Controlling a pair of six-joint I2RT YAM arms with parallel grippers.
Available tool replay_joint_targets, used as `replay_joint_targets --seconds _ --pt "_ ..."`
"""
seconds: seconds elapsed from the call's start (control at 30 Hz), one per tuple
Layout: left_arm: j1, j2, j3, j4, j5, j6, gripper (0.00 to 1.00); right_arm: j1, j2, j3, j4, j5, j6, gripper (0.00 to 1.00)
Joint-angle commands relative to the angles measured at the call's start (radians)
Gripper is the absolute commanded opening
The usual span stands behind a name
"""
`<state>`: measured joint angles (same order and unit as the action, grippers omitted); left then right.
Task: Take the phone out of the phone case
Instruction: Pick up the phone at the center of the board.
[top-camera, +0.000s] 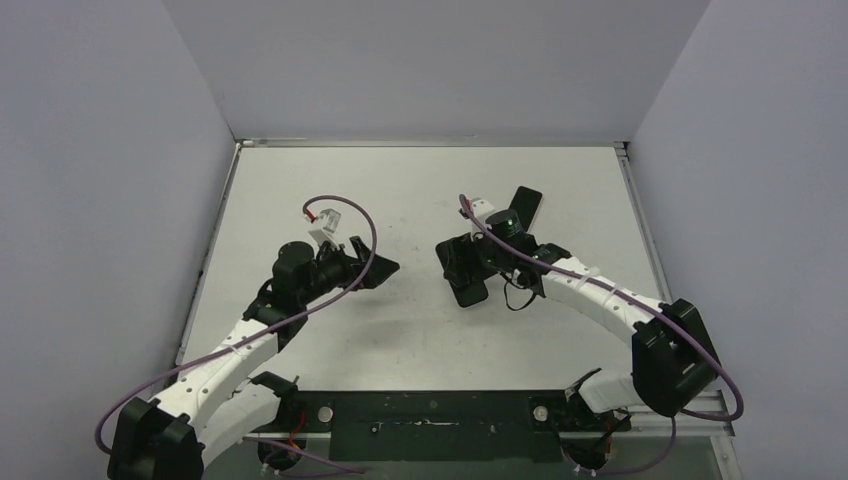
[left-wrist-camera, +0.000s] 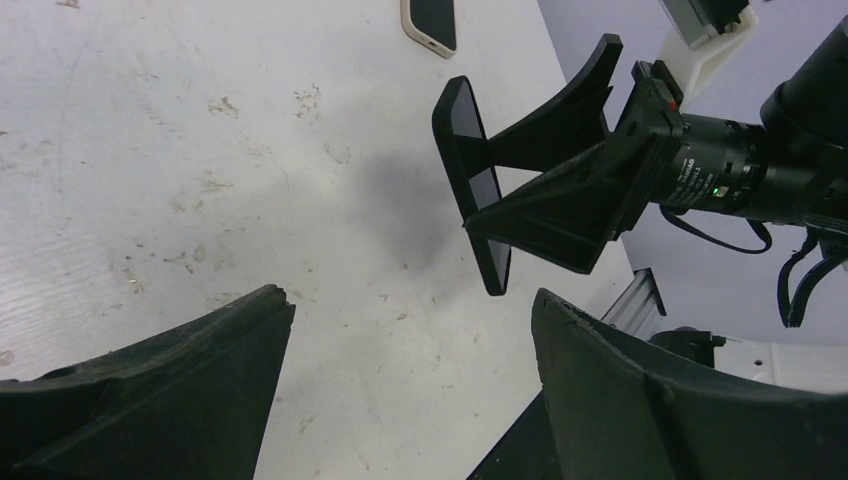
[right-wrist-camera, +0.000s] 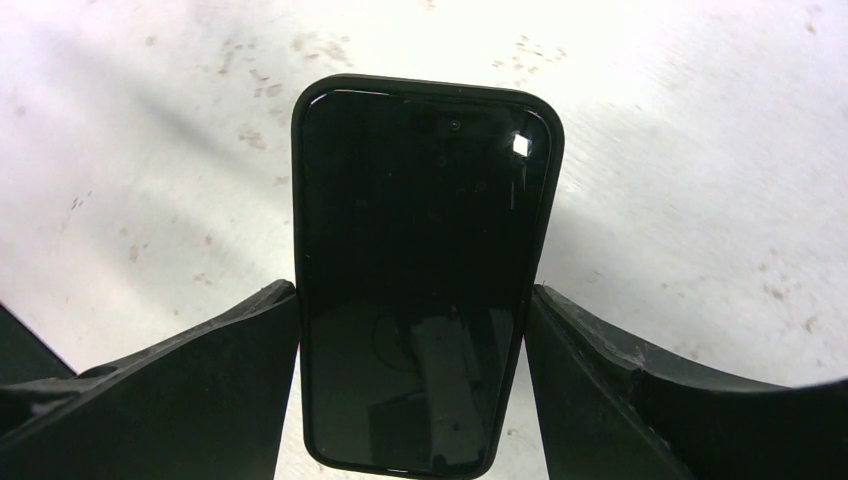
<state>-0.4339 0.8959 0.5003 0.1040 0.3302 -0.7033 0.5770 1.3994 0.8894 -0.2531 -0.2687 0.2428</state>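
A black phone in a black case stands between the fingers of my right gripper, screen towards the wrist camera. The jaws press on its two long sides. In the left wrist view the cased phone shows edge-on, held clear of the table by the right gripper. In the top view it is near the table's middle. My left gripper is open and empty, a short way left of the phone, its fingers spread wide above bare table.
A second dark phone-shaped item with a light rim lies flat at the back, behind the right gripper. The white tabletop is walled by grey panels on three sides. A black mounting rail runs along the near edge.
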Motion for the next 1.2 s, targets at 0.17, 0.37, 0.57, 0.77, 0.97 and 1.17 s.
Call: replay_joint_targets --seconds 0.17,0.37,0.57,0.77,0.97,1.17 --pt "-0.037 0.172 0.053 0.230 0.091 -0.059 0.87 0.079 -0.105 0.005 0.180 -0.156 -0.172 0.13" --pt "-0.042 0.258 0.078 0.311 0.128 -0.094 0.82 0.106 -0.115 -0.018 0.231 -0.237 -0.235 0.13" --pt "-0.052 0.335 0.098 0.394 0.227 -0.138 0.76 0.129 -0.100 -0.022 0.274 -0.289 -0.294 0.12" --pt "-0.052 0.347 0.113 0.380 0.243 -0.124 0.73 0.161 -0.054 0.022 0.256 -0.303 -0.334 0.12" --pt "-0.052 0.363 0.117 0.382 0.269 -0.117 0.55 0.177 -0.042 0.046 0.256 -0.310 -0.364 0.11" --pt "-0.052 0.370 0.118 0.361 0.314 -0.103 0.46 0.192 -0.033 0.083 0.199 -0.317 -0.399 0.11"
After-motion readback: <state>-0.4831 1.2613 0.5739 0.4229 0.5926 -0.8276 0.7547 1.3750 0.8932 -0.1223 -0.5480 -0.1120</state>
